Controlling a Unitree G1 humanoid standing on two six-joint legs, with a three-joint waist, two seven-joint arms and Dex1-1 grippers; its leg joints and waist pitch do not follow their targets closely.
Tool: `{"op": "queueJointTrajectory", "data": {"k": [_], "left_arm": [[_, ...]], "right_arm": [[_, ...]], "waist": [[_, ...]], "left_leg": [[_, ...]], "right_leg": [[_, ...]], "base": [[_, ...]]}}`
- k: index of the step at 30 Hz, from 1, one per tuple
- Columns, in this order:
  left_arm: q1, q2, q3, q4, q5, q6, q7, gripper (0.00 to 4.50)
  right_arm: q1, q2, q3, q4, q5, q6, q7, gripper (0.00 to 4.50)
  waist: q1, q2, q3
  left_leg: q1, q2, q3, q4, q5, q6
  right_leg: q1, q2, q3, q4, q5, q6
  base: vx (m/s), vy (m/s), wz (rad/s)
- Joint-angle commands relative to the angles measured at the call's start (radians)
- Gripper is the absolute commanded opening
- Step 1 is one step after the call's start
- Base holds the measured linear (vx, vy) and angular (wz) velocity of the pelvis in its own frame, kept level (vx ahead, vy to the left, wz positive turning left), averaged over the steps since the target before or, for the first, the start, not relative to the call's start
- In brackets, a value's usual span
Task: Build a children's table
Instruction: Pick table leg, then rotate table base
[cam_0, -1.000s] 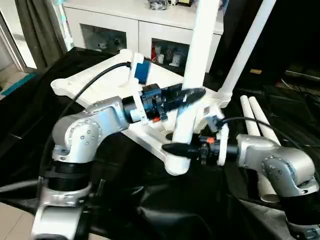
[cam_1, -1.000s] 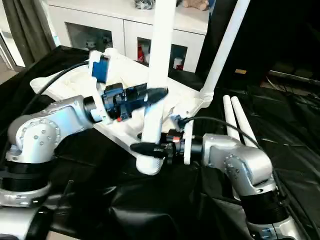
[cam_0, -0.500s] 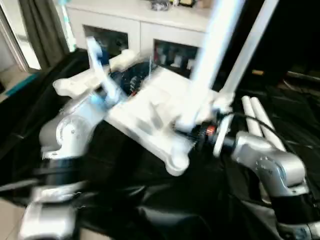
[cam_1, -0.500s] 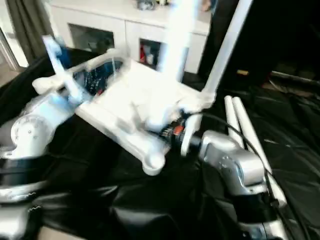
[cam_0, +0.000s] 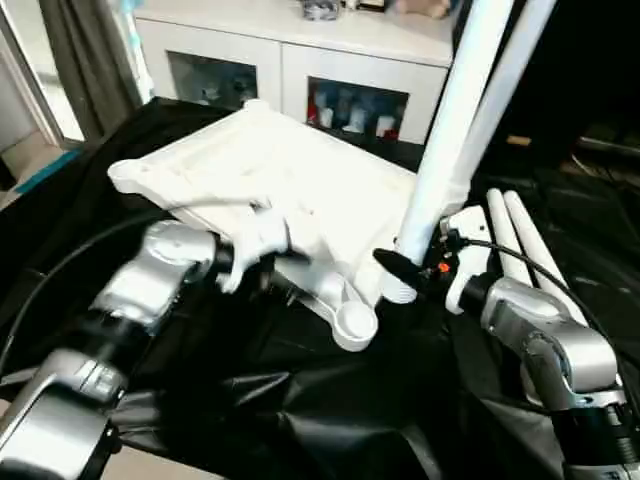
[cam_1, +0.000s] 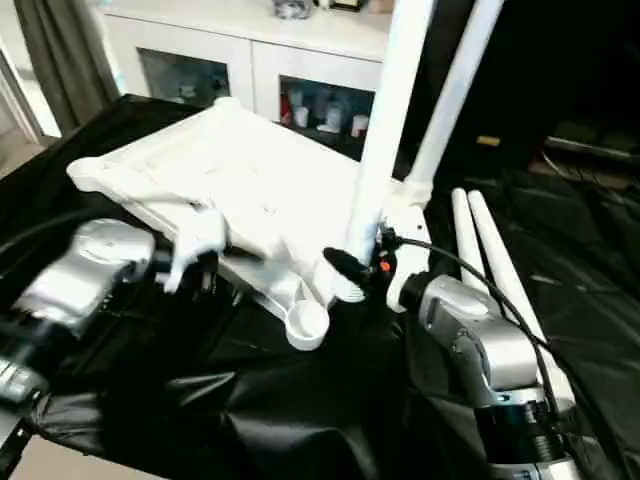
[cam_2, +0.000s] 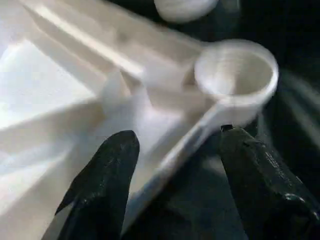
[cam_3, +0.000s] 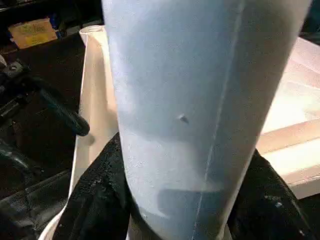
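Beside near corner socket: right tool clamping leg upright; left tool open at tabletop rim. Next, presumably: seat leg in socket.

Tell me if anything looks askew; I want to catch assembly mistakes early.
Yes: the leg held by the right end effector tilts and hangs beside the table top, its lower end outside the empty near corner socket. The left end effector straddles the top's edge by that socket, fingers apart.

My left gripper sits just left of centre frame, fingers spread wide, while my right gripper, centre right, is clamped around a leg.
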Motion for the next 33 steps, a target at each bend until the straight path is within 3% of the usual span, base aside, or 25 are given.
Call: {"op": "queueJointTrajectory", "data": {"k": [1,7,9,12,13,17,19,21,22,25,26,28,29,30,33], "left_arm": [[-0.042,-0.002,-0.032,0.081,0.06,-0.077,-0.003,2.99],[-0.124,-0.055,-0.035,0.267,0.115,-0.174,0.027,2.99],[-0.144,-0.07,-0.035,0.314,0.125,-0.192,0.032,2.64],[-0.171,-0.089,-0.035,0.372,0.139,-0.223,0.04,2.6],[-0.181,-0.096,-0.036,0.392,0.147,-0.234,0.043,2.36],[-0.213,-0.115,-0.053,0.447,0.178,-0.278,0.028,2.16],[-0.241,-0.132,-0.062,0.496,0.201,-0.31,-0.002,1.96],[-0.262,-0.142,-0.08,0.521,0.224,-0.336,-0.024,1.82],[-0.27,-0.146,-0.085,0.531,0.232,-0.341,-0.031,1.73],[-0.291,-0.159,-0.098,0.558,0.256,-0.35,-0.045,1.51],[-0.3,-0.166,-0.105,0.573,0.27,-0.36,-0.051,1.47],[-0.316,-0.179,-0.119,0.603,0.3,-0.374,-0.065,1.28],[-0.319,-0.182,-0.121,0.61,0.306,-0.375,-0.062,1.19],[-0.323,-0.184,-0.125,0.617,0.313,-0.377,-0.065,1.13],[-0.338,-0.188,-0.141,0.642,0.339,-0.369,-0.091,0.96]], "right_arm": [[0.01,-0.011,-0.014,-0.047,-0.006,-0.01,0.0,1.94],[0.037,-0.014,-0.007,-0.091,0.002,0.01,0.004,1.94],[0.048,-0.015,0.0,-0.097,0.0,0.01,0.006,1.94],[0.054,-0.017,0.005,-0.104,-0.002,0.013,0.006,1.94],[0.056,-0.018,0.006,-0.108,-0.002,0.015,0.007,1.94],[0.056,-0.024,0.012,-0.111,-0.007,0.015,0.014,1.94],[0.056,-0.026,0.015,-0.114,-0.01,0.014,0.019,1.94],[0.057,-0.03,0.019,-0.117,-0.011,0.013,0.024,1.94],[0.057,-0.032,0.02,-0.118,-0.012,0.012,0.026,1.94],[0.064,-0.036,0.023,-0.125,-0.013,0.01,0.029,1.94],[0.067,-0.036,0.023,-0.127,-0.013,0.01,0.03,1.94],[0.073,-0.037,0.026,-0.132,-0.016,0.009,0.03,1.94],[0.073,-0.036,0.027,-0.132,-0.016,0.009,0.03,1.94],[0.073,-0.036,0.028,-0.135,-0.017,0.01,0.029,1.94],[0.079,-0.04,0.033,-0.153,-0.019,0.019,0.031,1.94]], "waist": [[-0.006,0.017,-0.073],[-0.002,0.02,-0.077],[-0.001,0.023,-0.078],[0.0,0.024,-0.077],[0.001,0.023,-0.077],[0.002,0.024,-0.078],[0.002,0.037,-0.078],[0.004,0.031,-0.077],[0.006,0.036,-0.079],[0.005,0.036,-0.079],[0.005,0.045,-0.078],[0.005,0.041,-0.079],[0.006,0.052,-0.079],[0.003,0.045,-0.08],[0.003,0.045,-0.082]], "left_leg": [[0.022,0.035,-0.016,-0.073,-0.259,-0.061],[0.019,0.037,-0.015,-0.067,-0.228,-0.047],[0.016,0.037,-0.017,-0.068,-0.222,-0.045],[0.017,0.038,-0.017,-0.068,-0.232,-0.044],[0.017,0.037,-0.017,-0.067,-0.236,-0.044],[0.016,0.038,-0.019,-0.067,-0.231,-0.038],[0.016,0.037,-0.019,-0.066,-0.23,-0.036],[0.017,0.036,-0.018,-0.066,-0.233,-0.033],[0.015,0.038,-0.019,-0.065,-0.223,-0.032],[0.013,0.037,-0.019,-0.063,-0.215,-0.024],[0.014,0.037,-0.018,-0.063,-0.224,-0.023],[0.013,0.037,-0.019,-0.063,-0.22,-0.021],[0.014,0.037,-0.02,-0.062,-0.221,-0.022],[0.013,0.036,-0.019,-0.062,-0.219,-0.018],[0.01,0.035,-0.018,-0.06,-0.192,-0.007]], "right_leg": [[0.045,-0.089,0.051,-0.077,-0.249,-0.121],[0.048,-0.092,0.051,-0.07,-0.197,-0.146],[0.048,-0.091,0.05,-0.069,-0.197,-0.146],[0.048,-0.094,0.051,-0.071,-0.21,-0.151],[0.049,-0.094,0.051,-0.072,-0.213,-0.152],[0.052,-0.094,0.051,-0.072,-0.198,-0.155],[0.05,-0.094,0.051,-0.074,-0.195,-0.161],[0.052,-0.092,0.051,-0.077,-0.198,-0.16],[0.054,-0.095,0.051,-0.072,-0.187,-0.165],[0.056,-0.094,0.051,-0.071,-0.171,-0.177],[0.053,-0.092,0.05,-0.075,-0.177,-0.177],[0.057,-0.093,0.05,-0.073,-0.173,-0.181],[0.055,-0.093,0.05,-0.073,-0.175,-0.183],[0.058,-0.092,0.05,-0.073,-0.168,-0.184],[0.06,-0.092,0.05,-0.071,-0.163,-0.181]], "base": [[0.0,0.0,0.0],[0.0,0.0,0.0],[0.0,0.0,0.0],[0.0,0.0,0.0],[0.0,0.0,0.0],[0.0,0.0,0.0],[0.0,0.0,0.0],[0.0,0.0,0.0],[0.0,0.0,0.0],[0.0,0.0,0.0],[0.0,0.0,0.0],[0.0,0.0,0.0],[0.0,0.0,0.0],[0.0,0.0,0.0],[0.0,0.0,0.0]]}}
